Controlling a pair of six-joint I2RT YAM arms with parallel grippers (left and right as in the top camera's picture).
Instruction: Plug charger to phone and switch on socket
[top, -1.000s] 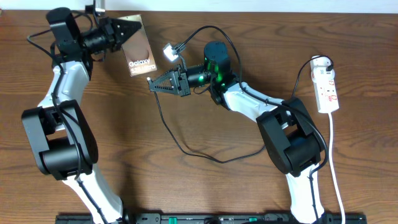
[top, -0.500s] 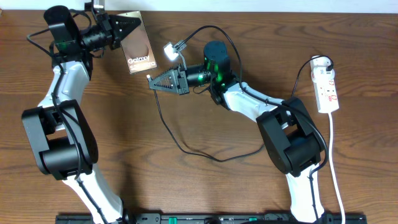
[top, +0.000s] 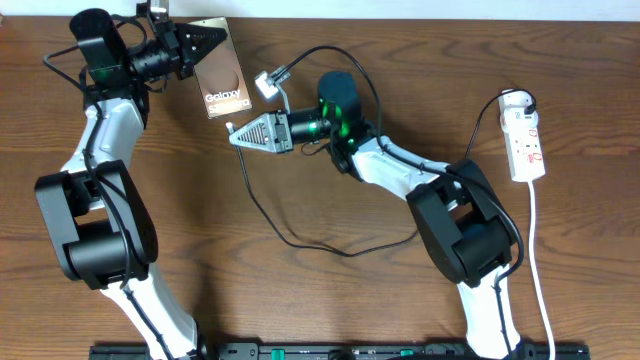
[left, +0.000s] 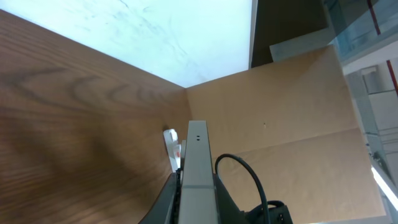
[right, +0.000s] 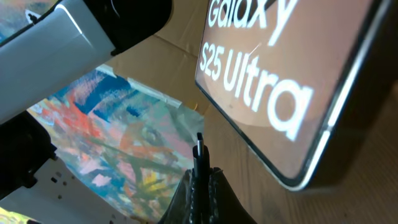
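The phone (top: 222, 78), brown with white Galaxy lettering, is held at its far end by my left gripper (top: 205, 45), which is shut on it. In the left wrist view the phone (left: 198, 146) shows edge-on between the jaws of that gripper (left: 198, 183). My right gripper (top: 236, 133) is shut on the charger's plug tip (right: 198, 146), which points at the phone's lower edge (right: 280, 74) from just below, a small gap apart. The charger's black cable (top: 300, 240) loops across the table to the white socket (top: 526, 140) at the right edge.
A white camera sits on a bracket on the right arm. The socket's white cord (top: 540, 260) runs down the right side. A cardboard panel (left: 280, 112) stands beyond the table's right edge.
My right gripper has moved left with the plug tip, closing in under the phone's lower edge. The left gripper lifted the phone a little, then held still.
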